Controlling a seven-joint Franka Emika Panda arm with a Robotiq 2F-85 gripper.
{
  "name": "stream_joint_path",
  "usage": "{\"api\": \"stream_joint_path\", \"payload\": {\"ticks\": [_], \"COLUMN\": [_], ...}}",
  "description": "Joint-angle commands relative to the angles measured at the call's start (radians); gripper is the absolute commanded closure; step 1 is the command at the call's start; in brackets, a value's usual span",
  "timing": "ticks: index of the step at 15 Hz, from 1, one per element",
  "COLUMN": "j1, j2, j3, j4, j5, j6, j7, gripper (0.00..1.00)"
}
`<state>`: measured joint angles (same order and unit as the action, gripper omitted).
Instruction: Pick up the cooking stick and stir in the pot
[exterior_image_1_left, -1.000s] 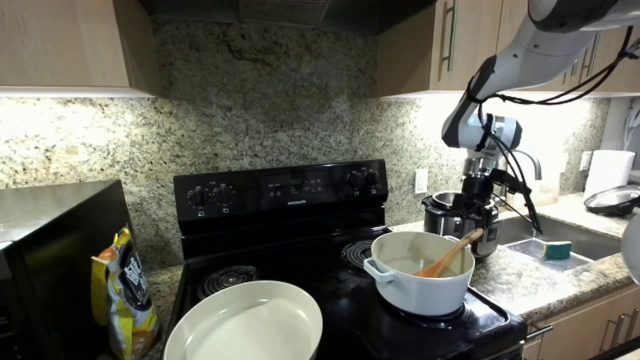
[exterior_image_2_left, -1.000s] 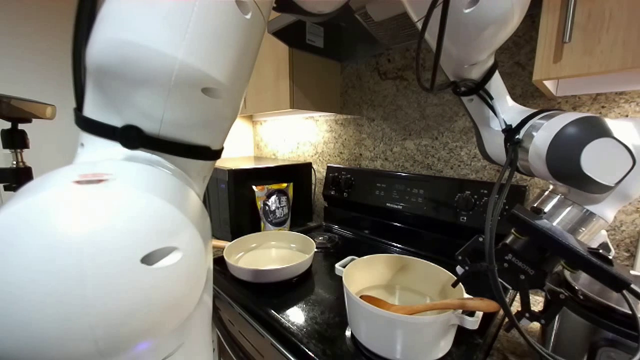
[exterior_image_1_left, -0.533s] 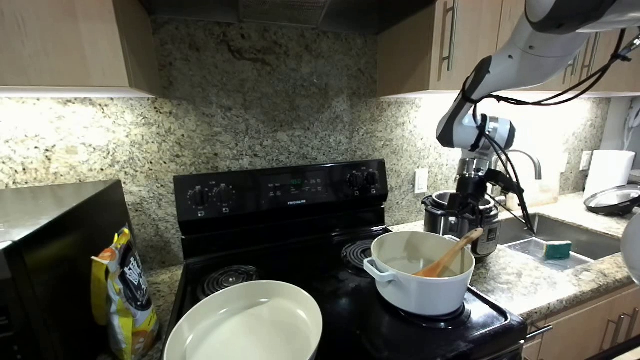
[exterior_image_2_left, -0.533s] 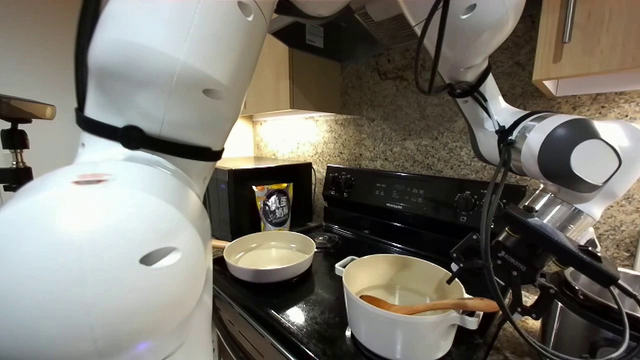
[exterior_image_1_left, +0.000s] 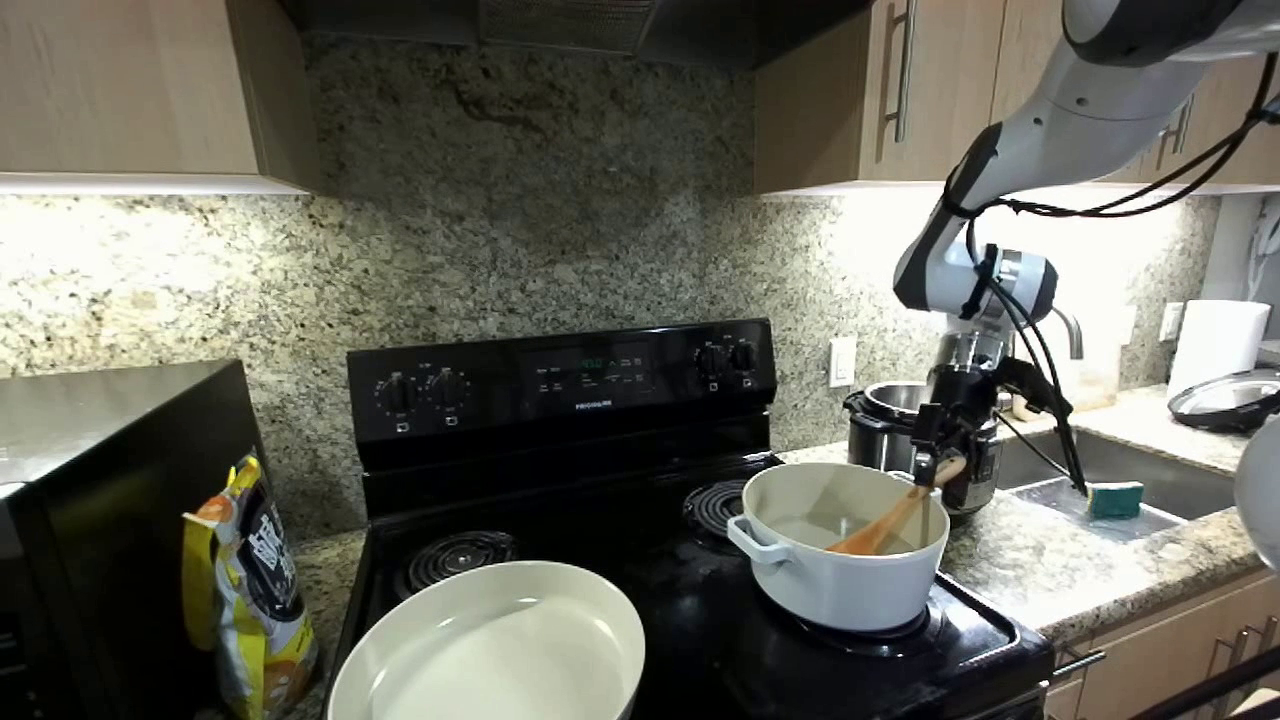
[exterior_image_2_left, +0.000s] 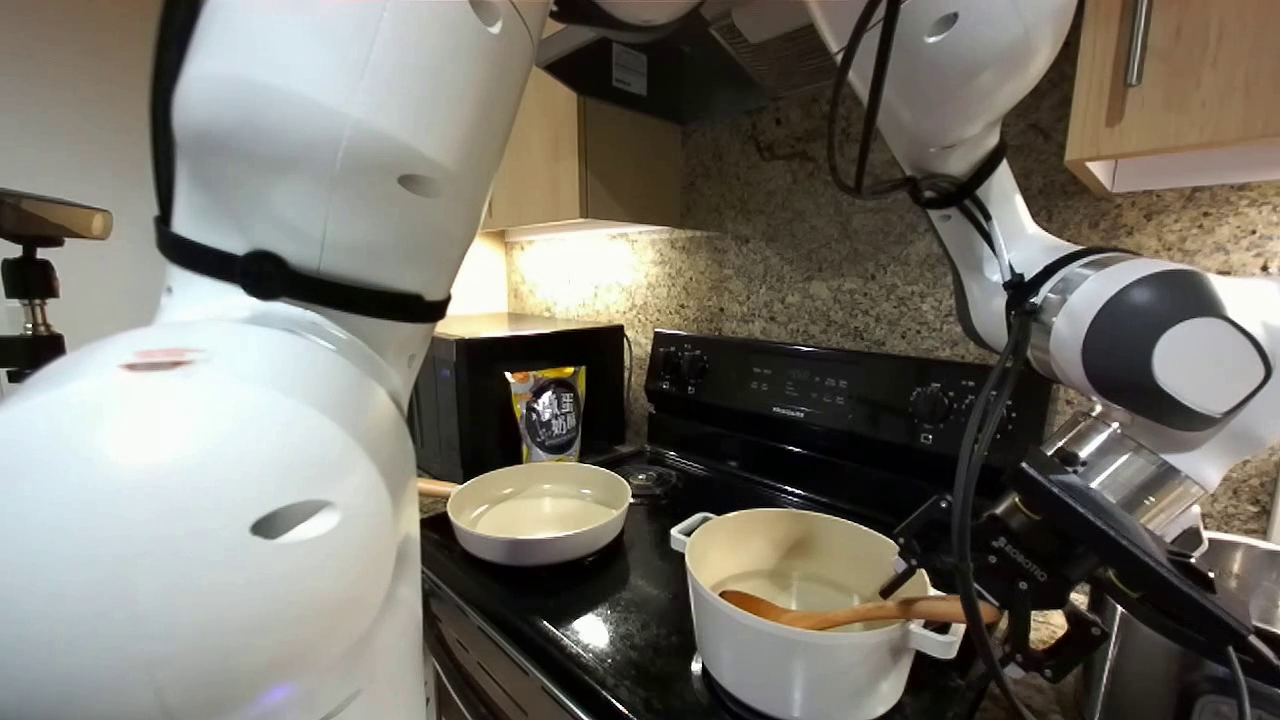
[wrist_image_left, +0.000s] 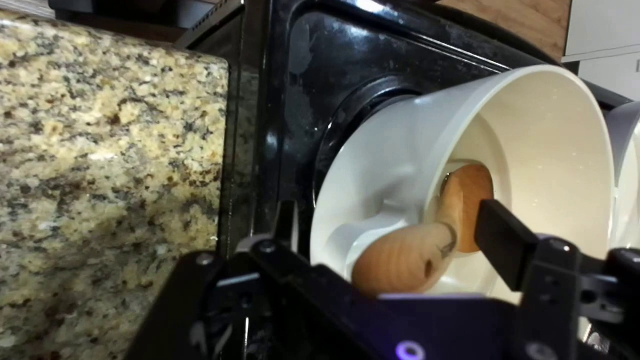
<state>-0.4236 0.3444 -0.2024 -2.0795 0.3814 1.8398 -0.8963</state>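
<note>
My claw (wrist_image_left: 393, 229) is wide. Wrist view: handle of the cooking stick (wrist_image_left: 425, 245) shows between my fingers (wrist_image_left: 505, 245). It leans in the pot (wrist_image_left: 370, 165) near a front corner of the stovetop (wrist_image_left: 345, 55), handle over the rim.

The glossy black stovetop (exterior_image_1_left: 690, 600) lies below the tool (wrist_image_left: 392, 230). The white pot (exterior_image_1_left: 850, 592) stands on it near the tool; a pale pan (exterior_image_2_left: 540, 549) sits well apart from the tool, beyond the pot. Alongside, also lower than the tool, runs a granite tabletop (wrist_image_left: 110, 160). A black-and-steel cooker (exterior_image_1_left: 880, 448) stands on it near the tool, on the side away from the pot. Farther from the tool, past the sink (exterior_image_1_left: 1195, 482), are a lid (exterior_image_1_left: 1230, 394) and a white roll (exterior_image_1_left: 1218, 340).
</note>
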Motion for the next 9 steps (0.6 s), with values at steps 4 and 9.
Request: {"api": "stream_joint_path", "payload": {"ticks": [4, 9], "j1": [-0.015, -0.015], "j2": [-0.044, -0.088], "j3": [-0.002, -0.018], "j4": [-0.027, -0.054], "j5": [0.074, 0.084], "j6": [0.009, 0.024], "j7": [-0.047, -0.051], "gripper": [0.58, 0.51]}}
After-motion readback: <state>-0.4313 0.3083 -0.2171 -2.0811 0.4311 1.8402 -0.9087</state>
